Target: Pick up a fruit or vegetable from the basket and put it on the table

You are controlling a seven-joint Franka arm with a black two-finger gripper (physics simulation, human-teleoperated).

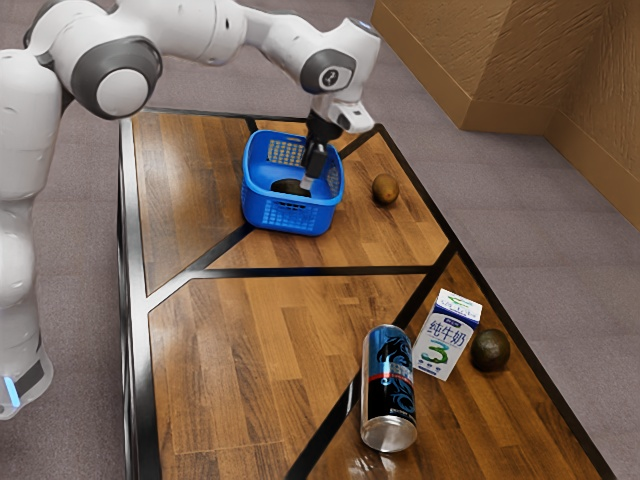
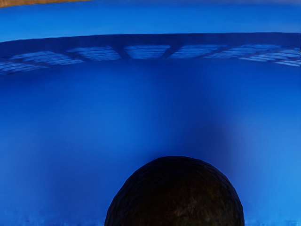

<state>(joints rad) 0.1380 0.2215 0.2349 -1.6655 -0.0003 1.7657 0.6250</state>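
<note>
Pictured with a dark avocado [image 1: 290,187] inside a blue plastic basket [image 1: 287,217], upper center of the frame. Lowered into the basket close to the avocado with the end effector [image 1: 308,183]; impossible to tell whether open, closed or gripping. Accompanied on the wooden table [image 1: 250,350] by a brownish oval fruit [image 1: 385,189] at upper right, and at lower right by a blue-and-black drink can [image 1: 388,385], a white milk carton [image 1: 446,335] and a second avocado [image 1: 490,351] beside the carton.

arm shell [image 1: 190,25]: glossy white, rounded | joint rings [image 1: 88,78]: grey | strip [image 1: 12,391]: light-blue | hand [image 1: 308,182]: black
</note>
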